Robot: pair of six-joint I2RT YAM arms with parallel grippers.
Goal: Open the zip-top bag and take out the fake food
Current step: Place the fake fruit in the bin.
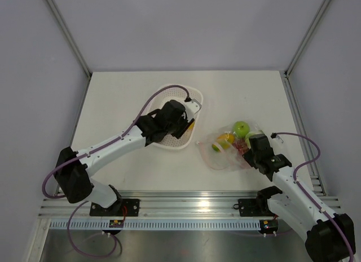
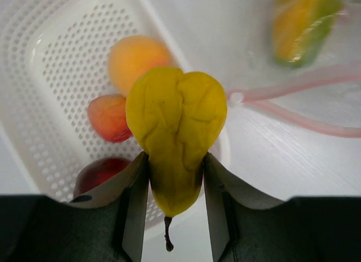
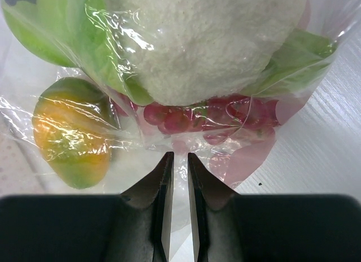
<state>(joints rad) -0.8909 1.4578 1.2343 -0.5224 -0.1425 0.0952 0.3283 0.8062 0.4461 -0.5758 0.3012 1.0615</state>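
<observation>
Where grey walls [image 1: 186,25] meet, a white table [image 1: 124,98] bears the zip-top bag [image 1: 217,158].

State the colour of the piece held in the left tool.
The piece in the left tool is yellow; the left wrist view shows it best.

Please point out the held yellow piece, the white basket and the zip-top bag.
yellow piece [image 2: 176,118], left wrist view, its broad upper part.
white basket [image 2: 67,59], left wrist view, its bare perforated surface.
zip-top bag [image 3: 245,158], right wrist view, its clear film.
</observation>
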